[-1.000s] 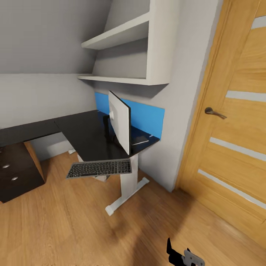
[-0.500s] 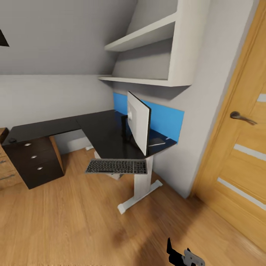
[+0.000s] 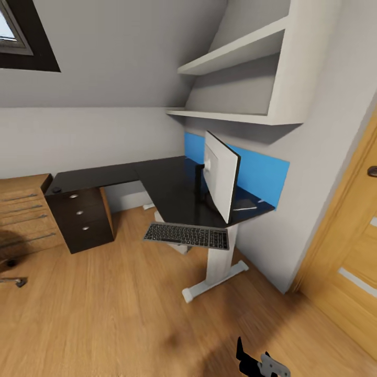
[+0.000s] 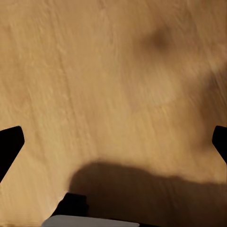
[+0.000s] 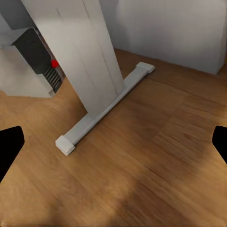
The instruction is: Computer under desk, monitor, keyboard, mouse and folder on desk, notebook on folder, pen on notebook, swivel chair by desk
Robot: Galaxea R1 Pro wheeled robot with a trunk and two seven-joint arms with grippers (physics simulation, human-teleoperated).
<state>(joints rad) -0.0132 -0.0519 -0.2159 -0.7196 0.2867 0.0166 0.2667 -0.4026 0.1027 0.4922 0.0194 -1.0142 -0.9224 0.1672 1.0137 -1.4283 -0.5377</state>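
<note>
While both grippers hang with fingers spread wide over wood floor [image 4: 94, 71], the keyboard [image 3: 187, 235] juts off the desk [image 3: 173, 191] at the monitor's [image 3: 221, 175] seven o'clock.

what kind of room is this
Probably an attic room set up as a home office: a sloped grey ceiling with a dark-framed skylight, a black desk carrying a monitor, and a wood floor.

Head view high, facing the desk [image 3: 173, 188]; right wrist low, near its leg [image 5: 90, 61]; left wrist floorward.
</note>
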